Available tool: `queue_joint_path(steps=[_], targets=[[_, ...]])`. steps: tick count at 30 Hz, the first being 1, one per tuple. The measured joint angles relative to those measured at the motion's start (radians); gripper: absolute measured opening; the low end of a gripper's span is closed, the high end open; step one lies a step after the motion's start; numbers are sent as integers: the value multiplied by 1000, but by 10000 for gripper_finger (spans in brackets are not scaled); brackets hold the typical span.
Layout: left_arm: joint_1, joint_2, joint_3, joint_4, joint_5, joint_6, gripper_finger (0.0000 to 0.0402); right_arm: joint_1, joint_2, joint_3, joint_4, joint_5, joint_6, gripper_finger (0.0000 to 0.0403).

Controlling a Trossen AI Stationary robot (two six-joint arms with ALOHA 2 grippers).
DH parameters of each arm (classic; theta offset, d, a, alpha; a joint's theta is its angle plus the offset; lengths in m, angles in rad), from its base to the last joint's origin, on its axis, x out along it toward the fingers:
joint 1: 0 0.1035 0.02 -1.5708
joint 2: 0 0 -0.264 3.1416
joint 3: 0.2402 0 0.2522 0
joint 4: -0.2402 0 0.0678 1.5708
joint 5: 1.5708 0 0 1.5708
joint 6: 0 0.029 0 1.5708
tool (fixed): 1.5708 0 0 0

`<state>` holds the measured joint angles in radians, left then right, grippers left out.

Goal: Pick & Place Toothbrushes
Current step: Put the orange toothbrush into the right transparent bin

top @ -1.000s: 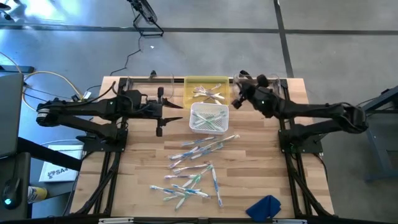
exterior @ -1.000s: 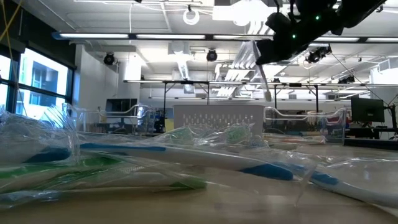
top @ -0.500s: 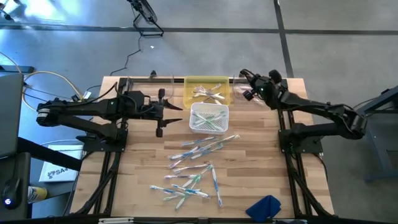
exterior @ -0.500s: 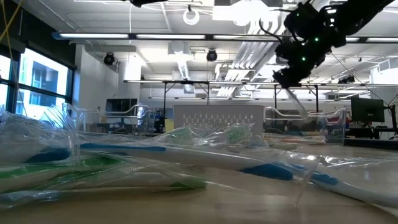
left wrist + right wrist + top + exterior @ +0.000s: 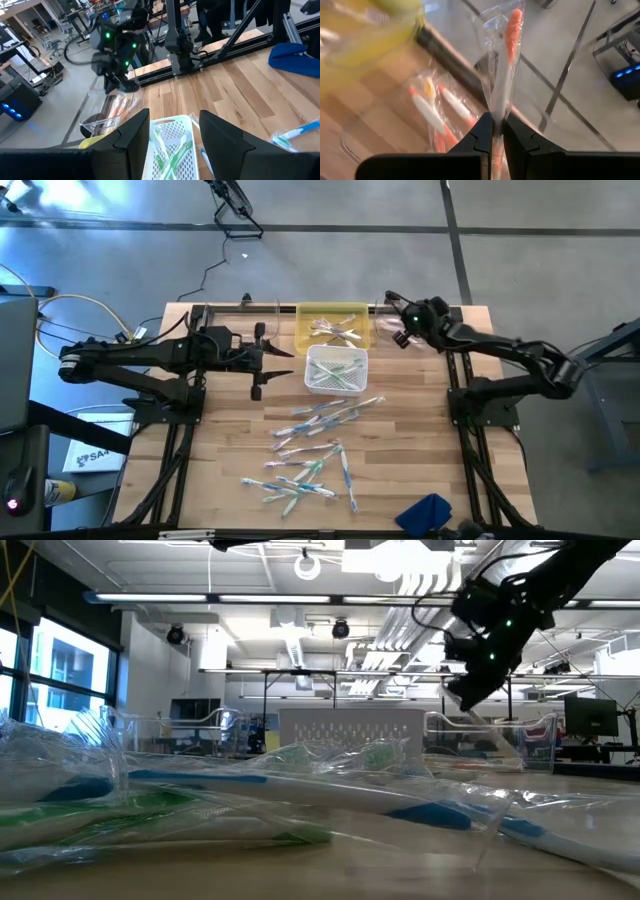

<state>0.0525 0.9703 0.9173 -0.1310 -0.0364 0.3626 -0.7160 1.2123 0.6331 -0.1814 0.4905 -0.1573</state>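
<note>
Spanning a seemingly industrial hall, pale wooden table (image 5: 400,435) under toothbrushes (image 5: 310,445).

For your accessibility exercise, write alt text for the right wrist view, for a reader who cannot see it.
The right claw is shut on an orange toothbrush in a clear wrapper, held over a clear bin at the table's edge. Several more wrapped orange toothbrushes lie below it, beside a blurred yellow bin.

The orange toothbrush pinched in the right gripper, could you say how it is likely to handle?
Probably light and fairly stiff: the orange toothbrush sticks straight out past the right gripper's fingertips. Its clear wrapper looks glossy, so it may slip or crinkle between the fingers.
</note>
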Motion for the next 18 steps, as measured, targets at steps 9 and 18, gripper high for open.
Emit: queue_joint_path(steps=[9,18], targets=[[0,0,0,-3,0,0,168,0,141,0,2,8,-30,25],[0,0,0,-8,-1,0,168,3,126,0,43,2,-57,134]])
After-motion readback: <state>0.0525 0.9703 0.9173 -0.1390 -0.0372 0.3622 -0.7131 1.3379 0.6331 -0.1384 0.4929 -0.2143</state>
